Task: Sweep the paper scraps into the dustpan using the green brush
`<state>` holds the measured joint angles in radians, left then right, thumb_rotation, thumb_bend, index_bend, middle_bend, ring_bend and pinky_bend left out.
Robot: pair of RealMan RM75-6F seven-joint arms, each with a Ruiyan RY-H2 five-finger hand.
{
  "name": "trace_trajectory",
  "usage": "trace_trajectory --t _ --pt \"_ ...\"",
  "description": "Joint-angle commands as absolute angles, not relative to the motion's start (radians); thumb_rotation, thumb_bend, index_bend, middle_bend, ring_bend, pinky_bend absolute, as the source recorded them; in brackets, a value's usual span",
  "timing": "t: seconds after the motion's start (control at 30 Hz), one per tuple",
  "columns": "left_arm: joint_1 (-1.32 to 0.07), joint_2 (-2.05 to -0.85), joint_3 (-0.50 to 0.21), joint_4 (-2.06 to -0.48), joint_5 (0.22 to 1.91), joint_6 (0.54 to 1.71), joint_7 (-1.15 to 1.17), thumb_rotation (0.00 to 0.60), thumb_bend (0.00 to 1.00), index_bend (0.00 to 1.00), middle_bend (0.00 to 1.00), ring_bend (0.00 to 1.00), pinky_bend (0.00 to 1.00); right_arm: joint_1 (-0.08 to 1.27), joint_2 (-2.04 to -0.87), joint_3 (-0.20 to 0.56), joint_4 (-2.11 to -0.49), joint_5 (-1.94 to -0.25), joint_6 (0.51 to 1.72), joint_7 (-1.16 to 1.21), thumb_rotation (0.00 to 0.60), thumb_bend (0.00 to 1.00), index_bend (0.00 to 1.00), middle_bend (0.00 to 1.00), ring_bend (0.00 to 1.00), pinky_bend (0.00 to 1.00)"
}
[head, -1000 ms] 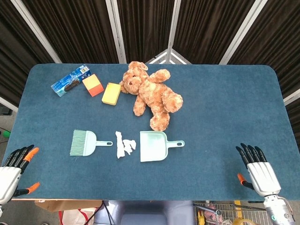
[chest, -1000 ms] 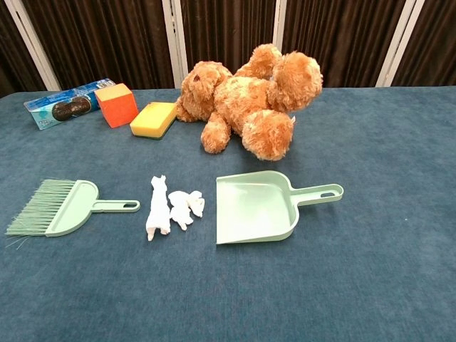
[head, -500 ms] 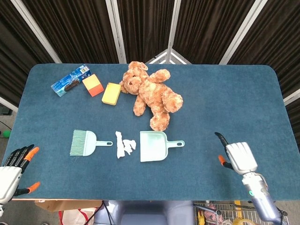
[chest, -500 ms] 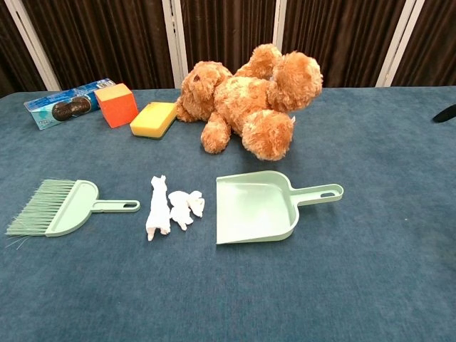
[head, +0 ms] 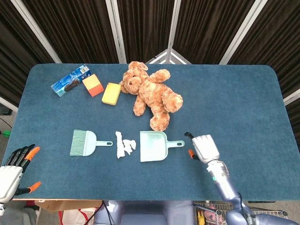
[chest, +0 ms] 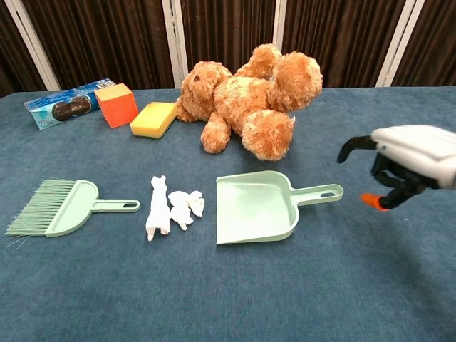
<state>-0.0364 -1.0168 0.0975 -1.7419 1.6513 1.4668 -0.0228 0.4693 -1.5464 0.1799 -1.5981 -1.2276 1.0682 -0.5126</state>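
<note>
The green brush [head: 83, 142] [chest: 58, 207] lies on the blue table, bristles to the left, handle pointing right. White paper scraps [head: 124, 144] [chest: 171, 207] sit between it and the light green dustpan [head: 154, 146] [chest: 258, 206], whose handle points right. My right hand [head: 203, 147] [chest: 408, 162] hovers just right of the dustpan handle, holding nothing, fingers apart and bent downward. My left hand [head: 13, 168] stays at the table's near left corner, fingers spread and holding nothing; the chest view does not show it.
A brown teddy bear [head: 150, 93] [chest: 249, 100] lies just behind the dustpan. A yellow sponge [head: 111, 93], an orange block [head: 93, 85] and a blue cookie packet [head: 70, 80] stand at the back left.
My right hand has travelled from the table's near right edge leftward and inward, ending beside the dustpan handle. The left hand and the objects have not moved.
</note>
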Motion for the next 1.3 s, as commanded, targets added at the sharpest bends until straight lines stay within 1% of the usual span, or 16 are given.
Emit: trace_trajectory --t 0.03,0.13,0.37,0.5,0.77,0.93,1.03,1.17,1.3 --pt "-0.038 -1.015 0.097 -1.742 1.648 1.464 -0.029 0.6 0.01 0.0 0.0 0.0 0.0 0.501 -1.61 0.182 -1.56 -1.195 1.064 -0.553 0.6 0.36 0.31 0.9 0.9 0.92" --pt "-0.039 -1.013 0.097 -1.74 1.649 1.464 -0.037 0.6 0.01 0.0 0.0 0.0 0.0 0.52 -1.65 0.187 -1.535 -1.177 1.066 -0.575 0.6 0.36 0.33 0.9 0.9 0.92" --pt "-0.04 -1.007 0.1 -1.737 1.648 1.461 -0.053 0.6 0.01 0.0 0.0 0.0 0.0 0.553 -1.706 0.208 -1.475 -1.14 1.078 -0.599 0.6 0.36 0.33 0.9 0.9 0.92" --pt "-0.04 -1.005 0.101 -1.736 1.651 1.462 -0.059 0.6 0.01 0.0 0.0 0.0 0.0 0.559 -1.716 0.21 -1.469 -1.119 1.086 -0.611 0.6 0.36 0.34 0.9 0.9 0.92" --pt "-0.039 -1.003 0.101 -1.736 1.65 1.462 -0.063 0.6 0.01 0.0 0.0 0.0 0.0 0.561 -1.722 0.192 -1.463 -1.101 1.094 -0.61 0.6 0.36 0.38 0.9 0.9 0.92" --pt "-0.04 -1.004 0.101 -1.736 1.65 1.461 -0.06 0.6 0.01 0.0 0.0 0.0 0.0 0.562 -1.729 0.182 -1.463 -1.096 1.1 -0.614 0.6 0.36 0.4 0.9 0.9 0.92" --pt "-0.04 -1.005 0.101 -1.737 1.648 1.46 -0.061 0.6 0.01 0.0 0.0 0.0 0.0 0.565 -1.731 0.181 -1.463 -1.093 1.104 -0.61 0.6 0.38 0.43 0.9 0.9 0.92" --pt "-0.041 -1.006 0.1 -1.738 1.647 1.459 -0.059 0.6 0.01 0.0 0.0 0.0 0.0 0.568 -1.732 0.176 -1.463 -1.097 1.108 -0.606 0.6 0.46 0.54 0.9 0.9 0.92" --pt "-0.042 -1.005 0.102 -1.742 1.646 1.453 -0.058 0.6 0.01 0.0 0.0 0.0 0.0 0.571 -1.727 0.173 -1.464 -1.098 1.108 -0.606 0.6 0.5 0.61 0.9 0.9 0.92"
